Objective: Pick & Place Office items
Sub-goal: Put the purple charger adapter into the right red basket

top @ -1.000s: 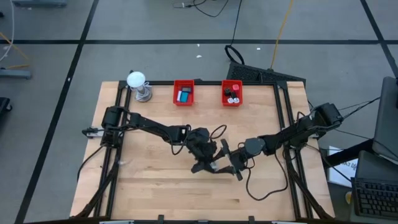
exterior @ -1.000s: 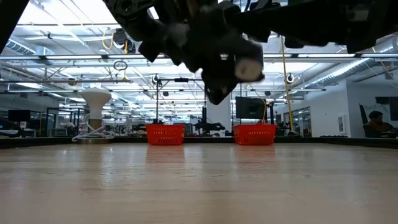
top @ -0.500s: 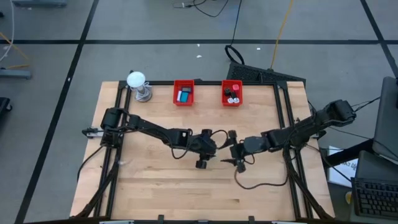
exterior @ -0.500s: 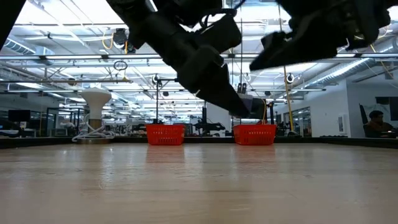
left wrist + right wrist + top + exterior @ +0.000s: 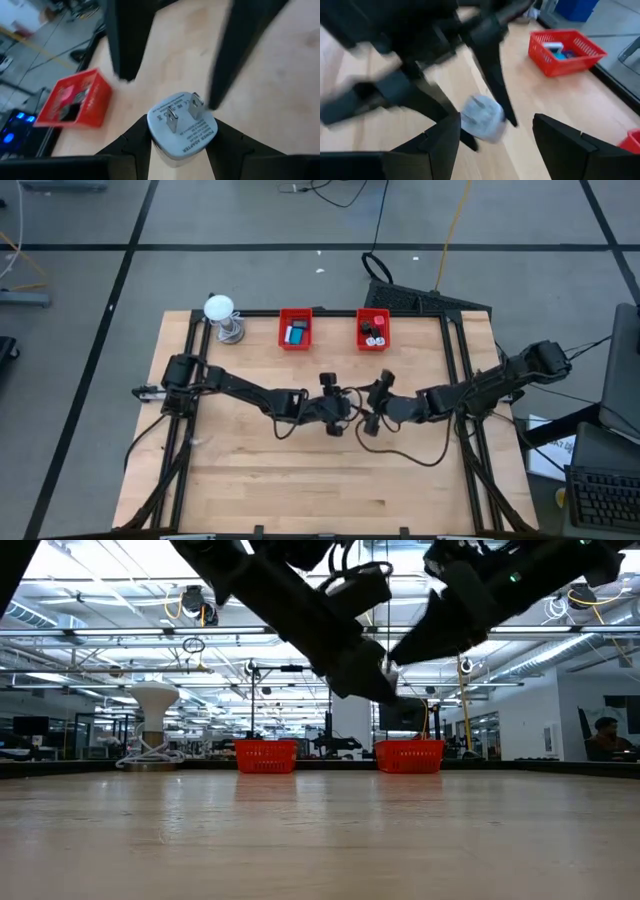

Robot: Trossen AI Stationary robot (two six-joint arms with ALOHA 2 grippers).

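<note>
Arms meet near bench (image 5: 250,480) centre in the high view. Left gripper (image 5: 327,385) and right gripper (image 5: 381,388) face each other, left aimed toward about 3 o'clock, right toward about 9, well short of the two red bins: left bin (image 5: 295,330) at about 11, right bin (image 5: 373,329) at about 1. Small office items already lie in both bins. White ball on its stand (image 5: 222,315) sits at the far left corner.

Low view: both arms hang above the bench, off the surface, in front of the bins; whatever is carried is hidden by dark arm parts.

Left wrist view: pale blue power adapter (image 5: 182,130), two metal prongs showing, is pinched between the left fingers (image 5: 133,142), closed snugly on its sides. The right gripper's dark fingers cross just beyond it. A red bin lies ahead.

Right wrist view: right fingers (image 5: 567,145) are spread wide with nothing between them; the adapter in the left grip sits ahead of them.

Risk, as I judge it: grippers are crowded. A sideways move by either arm could knock the adapter loose, or tangle the trailing cables. The smooth plug body could slip and drop short of a bin.
</note>
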